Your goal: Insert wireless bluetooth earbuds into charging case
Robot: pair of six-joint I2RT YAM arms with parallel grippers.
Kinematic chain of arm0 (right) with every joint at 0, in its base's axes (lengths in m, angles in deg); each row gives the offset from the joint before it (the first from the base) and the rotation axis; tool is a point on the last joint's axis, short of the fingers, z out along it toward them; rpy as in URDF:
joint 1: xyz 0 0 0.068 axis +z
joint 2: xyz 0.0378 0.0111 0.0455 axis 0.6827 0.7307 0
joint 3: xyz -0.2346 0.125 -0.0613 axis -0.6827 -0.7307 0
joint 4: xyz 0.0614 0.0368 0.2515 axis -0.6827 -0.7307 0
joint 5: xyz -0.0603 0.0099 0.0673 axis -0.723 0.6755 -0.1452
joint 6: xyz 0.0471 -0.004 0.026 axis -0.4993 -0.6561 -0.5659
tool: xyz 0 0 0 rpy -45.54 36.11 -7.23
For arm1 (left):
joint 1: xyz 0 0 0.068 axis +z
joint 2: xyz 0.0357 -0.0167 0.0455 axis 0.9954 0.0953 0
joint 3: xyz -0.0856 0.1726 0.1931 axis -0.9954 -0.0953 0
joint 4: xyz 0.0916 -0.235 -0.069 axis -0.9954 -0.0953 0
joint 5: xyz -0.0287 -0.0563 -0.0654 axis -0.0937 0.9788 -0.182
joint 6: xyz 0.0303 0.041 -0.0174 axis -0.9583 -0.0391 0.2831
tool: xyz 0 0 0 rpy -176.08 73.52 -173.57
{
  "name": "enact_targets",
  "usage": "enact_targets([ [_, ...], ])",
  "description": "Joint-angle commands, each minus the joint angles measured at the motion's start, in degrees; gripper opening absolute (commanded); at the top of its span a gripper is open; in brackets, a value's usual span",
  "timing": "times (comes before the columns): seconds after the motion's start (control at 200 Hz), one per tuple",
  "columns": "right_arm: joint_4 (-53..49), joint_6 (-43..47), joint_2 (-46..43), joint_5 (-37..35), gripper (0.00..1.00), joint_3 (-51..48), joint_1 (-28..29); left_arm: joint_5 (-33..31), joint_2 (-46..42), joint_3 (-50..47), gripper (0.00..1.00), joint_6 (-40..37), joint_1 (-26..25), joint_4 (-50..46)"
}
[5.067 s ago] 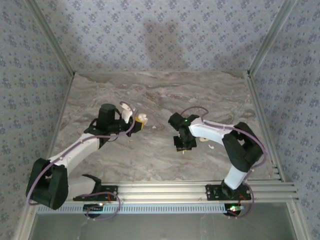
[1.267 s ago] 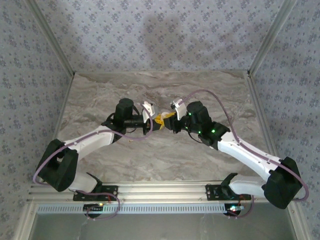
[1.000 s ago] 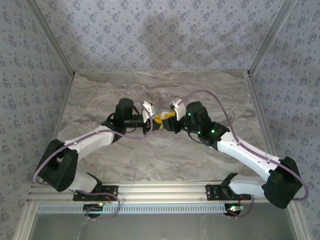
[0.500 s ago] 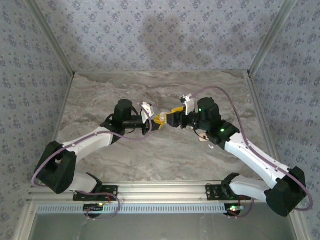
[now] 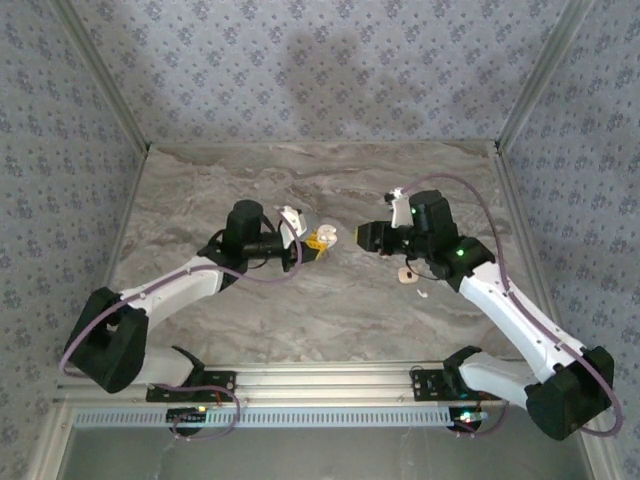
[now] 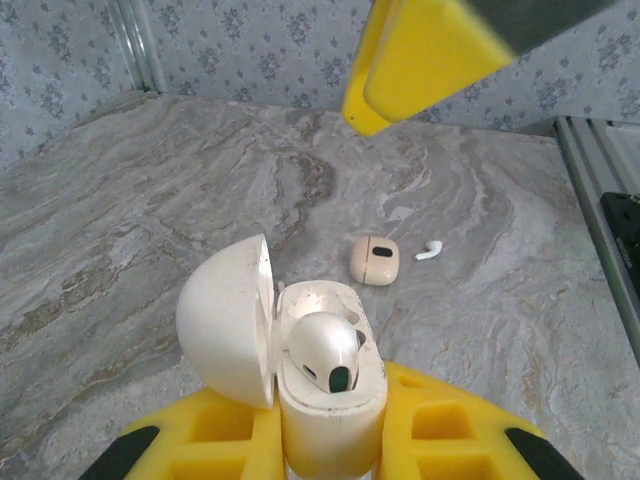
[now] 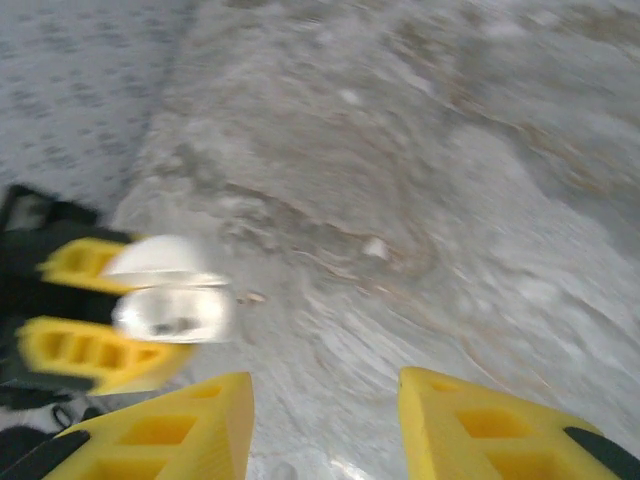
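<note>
Half done, by my read. My left gripper (image 6: 330, 440) was clamped on the charging case (image 6: 335, 405), lid open, and one earbud (image 6: 325, 350) sat in its well. The other earbud (image 6: 428, 250) lay on the table (image 6: 150, 200), just beside a small peach-tan piece (image 6: 375, 260). My right gripper (image 7: 325, 385) stood open with nothing in it, apart from the case. Left to do: fetch that bud, seat it, probably shut the lid.

Lab booth (image 5: 300, 70) — aluminium-framed, wallpapered
</note>
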Motion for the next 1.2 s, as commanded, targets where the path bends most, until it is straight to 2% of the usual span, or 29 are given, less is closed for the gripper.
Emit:
enact_targets([
  [0.0,-13.14,-5.43,1.51,-0.63,0.44,0.15,-3.91,-1.32,-1.26,-0.64,0.17,-2.62,-0.09,-3.04],
  [0.185,-24.31,-4.29,5.29,-4.09,0.44,-2.4,-11.35,-1.77,-1.38,-1.16,0.17,-3.23,-0.16,-4.15],
  [0.435,-25.07,-3.5,10.56,-8.6,0.45,-7.16,-16.92,-2.25,-0.9,-1.87,0.17,-2.37,-0.13,-3.36],
  [0.575,-28.85,-2.75,14.19,-14.62,0.45,-7.48,-18.19,-2.63,-0.73,-1.8,0.17,-2.55,-0.06,-3.2],
  [0.755,-23.28,-5.2,15.76,-11.23,0.44,-10.64,-20.16,-2.56,0.24,-1.28,0.17,-2.37,-0.04,-2.81],
  [1.194,-15.57,-5.06,21.07,-9.42,0.4,-11.14,-20.99,-3.09,0.31,-0.99,0.17,-2.28,0.14,-3.28],
])
